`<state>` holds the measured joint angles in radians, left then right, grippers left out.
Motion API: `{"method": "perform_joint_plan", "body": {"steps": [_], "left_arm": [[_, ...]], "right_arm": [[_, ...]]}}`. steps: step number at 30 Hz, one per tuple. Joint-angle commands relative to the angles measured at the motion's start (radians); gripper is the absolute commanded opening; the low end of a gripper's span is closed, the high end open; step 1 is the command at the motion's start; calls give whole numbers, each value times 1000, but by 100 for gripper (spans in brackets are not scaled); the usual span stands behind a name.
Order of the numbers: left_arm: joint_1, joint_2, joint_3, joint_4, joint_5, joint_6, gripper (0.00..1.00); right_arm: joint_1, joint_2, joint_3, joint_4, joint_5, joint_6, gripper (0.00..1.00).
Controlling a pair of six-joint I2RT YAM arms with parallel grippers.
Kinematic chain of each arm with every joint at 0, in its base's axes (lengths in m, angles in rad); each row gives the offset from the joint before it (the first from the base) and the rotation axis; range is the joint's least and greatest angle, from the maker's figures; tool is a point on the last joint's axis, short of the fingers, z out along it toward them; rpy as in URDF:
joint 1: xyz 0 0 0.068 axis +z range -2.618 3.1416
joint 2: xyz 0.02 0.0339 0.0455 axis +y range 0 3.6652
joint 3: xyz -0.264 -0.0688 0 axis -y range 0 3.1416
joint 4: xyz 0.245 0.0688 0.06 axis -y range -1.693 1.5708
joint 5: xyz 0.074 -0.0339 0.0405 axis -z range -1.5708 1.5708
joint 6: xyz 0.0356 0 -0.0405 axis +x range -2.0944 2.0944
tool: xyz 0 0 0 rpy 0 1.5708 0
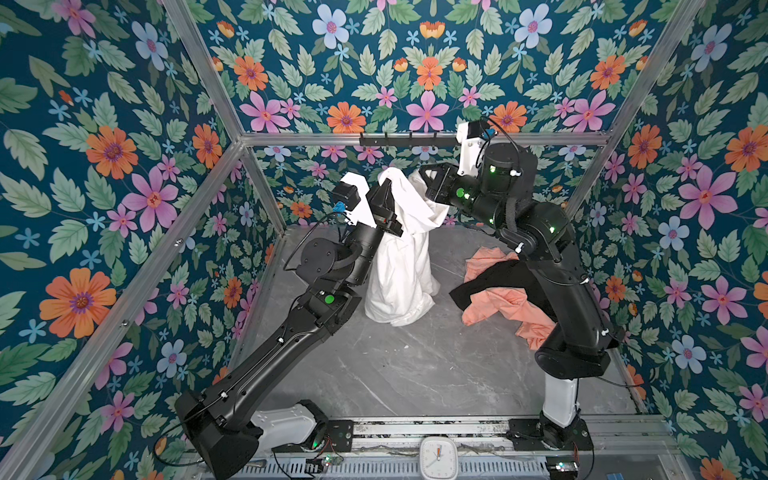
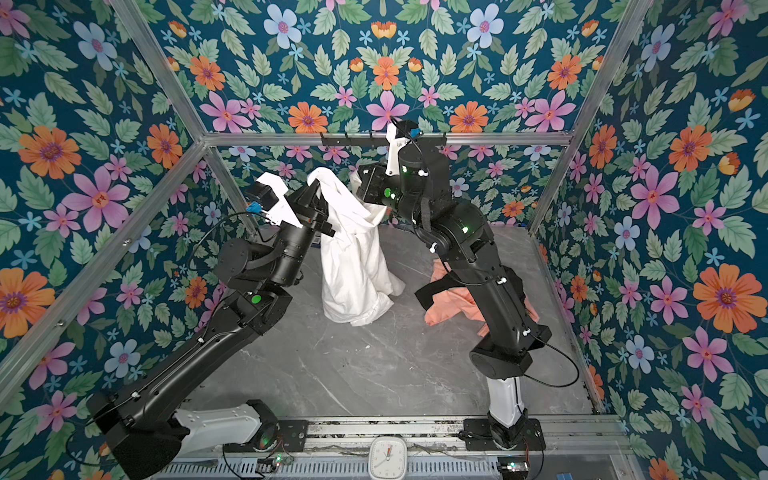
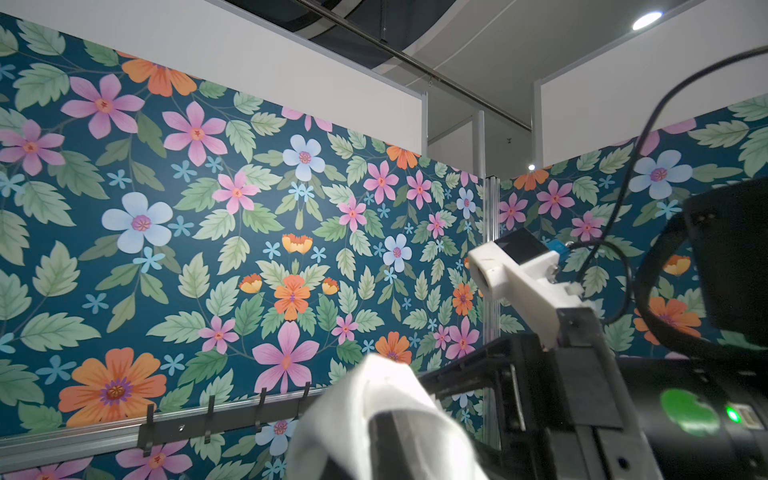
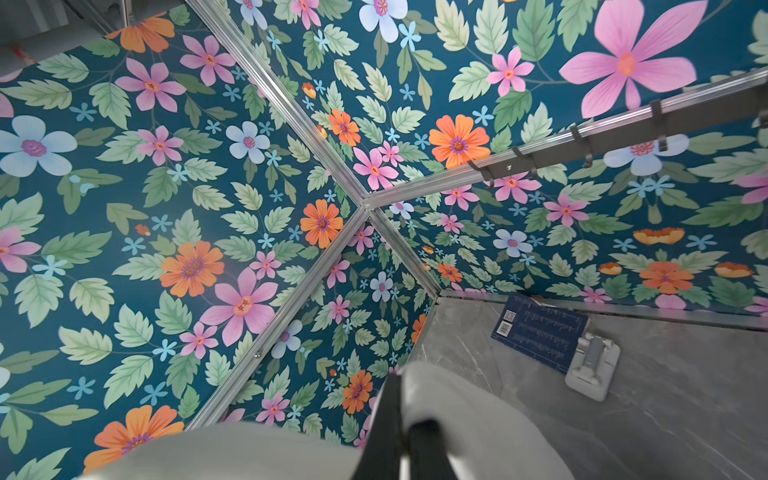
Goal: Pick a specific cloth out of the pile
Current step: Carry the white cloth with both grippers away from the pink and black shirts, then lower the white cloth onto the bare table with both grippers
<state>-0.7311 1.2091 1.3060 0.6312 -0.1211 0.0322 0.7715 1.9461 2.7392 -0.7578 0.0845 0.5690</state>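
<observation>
Cloth hanging upright over mid-worktop, clamped at its top by left fingers and right fingers, both closed on white fabric. Lower end down on the worktop. Apart from the pile, peach and black, under the right arm. White folds close up in both wrist views.

The tabletop bears a peach-pink garment, a black garment across it, and the hem of the white cloth.
</observation>
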Motion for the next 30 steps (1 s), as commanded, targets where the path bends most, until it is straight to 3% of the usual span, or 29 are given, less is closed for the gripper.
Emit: {"method": "perform_joint_plan", "body": {"steps": [1, 15, 30], "left_arm": [[15, -27, -12, 42, -14, 15, 0], [68, -83, -214, 37, -60, -6, 0], [185, -119, -442, -22, -85, -108, 0]], "right_arm": [[6, 12, 0, 55, -15, 31, 0], [-19, -31, -298, 76, -32, 51, 0], [-80, -106, -582, 165, -48, 55, 0]]}}
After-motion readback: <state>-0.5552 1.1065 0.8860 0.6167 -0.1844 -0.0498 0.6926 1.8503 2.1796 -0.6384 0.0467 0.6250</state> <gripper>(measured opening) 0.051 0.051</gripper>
